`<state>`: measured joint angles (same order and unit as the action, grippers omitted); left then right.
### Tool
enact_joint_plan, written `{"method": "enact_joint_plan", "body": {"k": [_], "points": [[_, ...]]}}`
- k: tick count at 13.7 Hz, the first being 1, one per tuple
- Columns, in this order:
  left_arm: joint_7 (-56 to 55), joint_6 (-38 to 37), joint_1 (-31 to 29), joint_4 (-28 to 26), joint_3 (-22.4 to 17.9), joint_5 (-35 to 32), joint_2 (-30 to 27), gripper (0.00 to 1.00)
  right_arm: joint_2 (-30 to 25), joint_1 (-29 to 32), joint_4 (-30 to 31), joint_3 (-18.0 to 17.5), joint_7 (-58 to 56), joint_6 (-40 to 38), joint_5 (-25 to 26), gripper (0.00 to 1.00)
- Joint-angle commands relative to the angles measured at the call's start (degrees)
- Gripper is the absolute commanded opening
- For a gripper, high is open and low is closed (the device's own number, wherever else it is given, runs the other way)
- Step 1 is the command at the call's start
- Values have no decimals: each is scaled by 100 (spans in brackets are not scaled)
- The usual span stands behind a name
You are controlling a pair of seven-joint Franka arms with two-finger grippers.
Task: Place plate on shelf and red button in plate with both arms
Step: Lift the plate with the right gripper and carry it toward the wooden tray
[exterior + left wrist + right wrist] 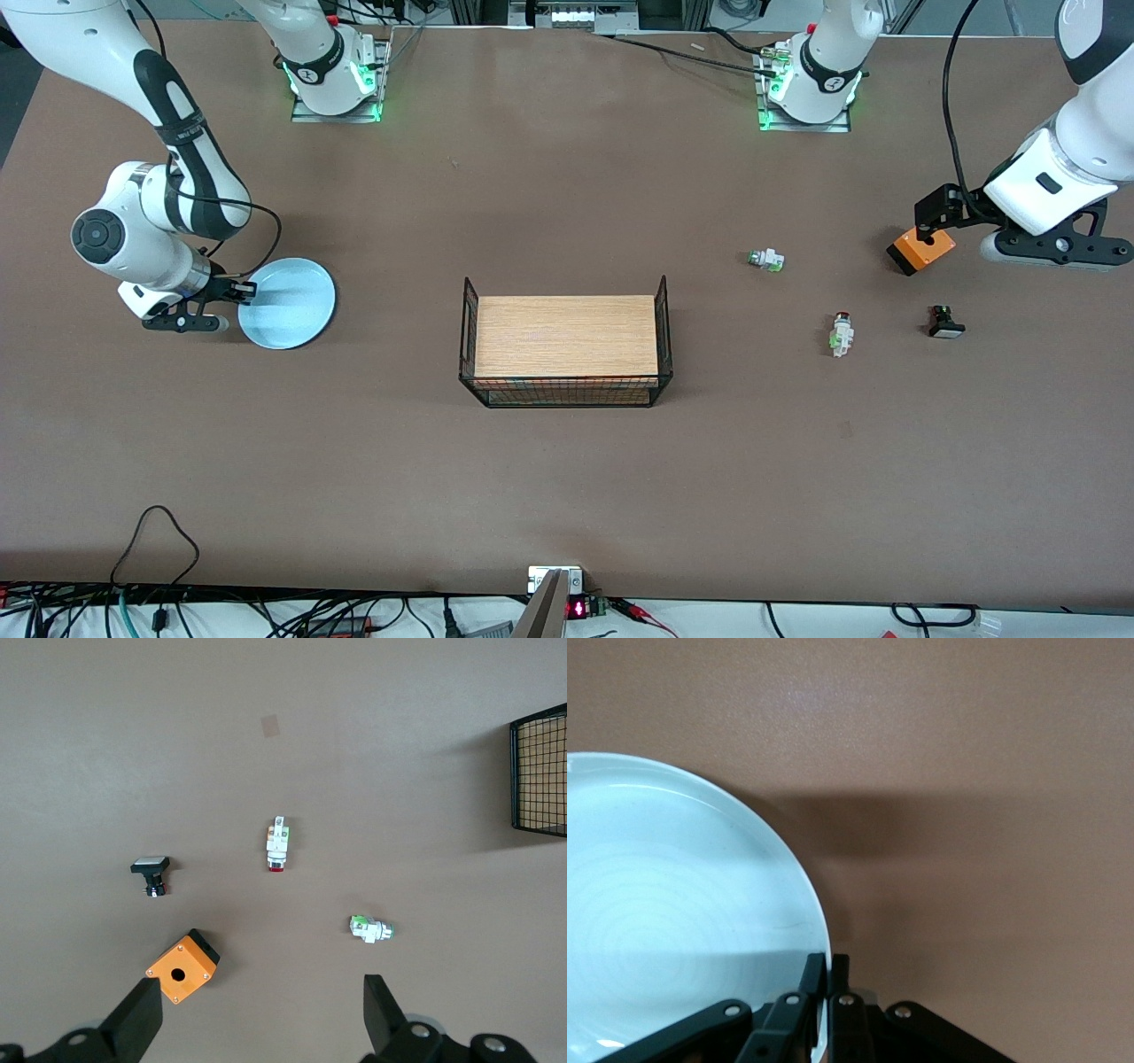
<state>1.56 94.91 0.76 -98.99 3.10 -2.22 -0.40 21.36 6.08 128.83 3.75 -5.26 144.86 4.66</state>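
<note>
The pale blue plate (292,306) lies toward the right arm's end of the table. My right gripper (237,290) is shut on the plate's rim, with one finger on either side of the rim (818,930) in the right wrist view, where the gripper (828,962) shows at the plate's edge. The red button (841,335), white with a red cap, lies toward the left arm's end and also shows in the left wrist view (276,843). My left gripper (1045,252) hovers open and empty over the table by an orange box; its jaws (259,992) stand wide apart.
A wire basket holding a wooden tray (567,346) stands mid-table; its corner (540,771) shows in the left wrist view. Near the red button lie a white button with a green and silver cap (766,260), a black button with a white top (945,322) and the orange box (921,249).
</note>
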Motion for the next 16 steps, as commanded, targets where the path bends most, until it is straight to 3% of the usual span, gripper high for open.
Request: {"method": "enact_joint_plan", "body": {"k": [1,6,10,16], "points": [[143,-104,-14,55,-11,55,-39,100,-114,51,-155,-120,-27,-508,-52,0],[143,-104,-14,55,-11,55,-39,100,-676,51,-868,-252,-45,-1845,-219,0],[143,-104,-14,55,-11,55,-39,100,-1274,42,-1604,-567,-27,-3223,-438,0],[143,-104,-14,55,-11,55,-39,100,-1345,-63,-3151,-893,182,-4701,-1026,0]]}}
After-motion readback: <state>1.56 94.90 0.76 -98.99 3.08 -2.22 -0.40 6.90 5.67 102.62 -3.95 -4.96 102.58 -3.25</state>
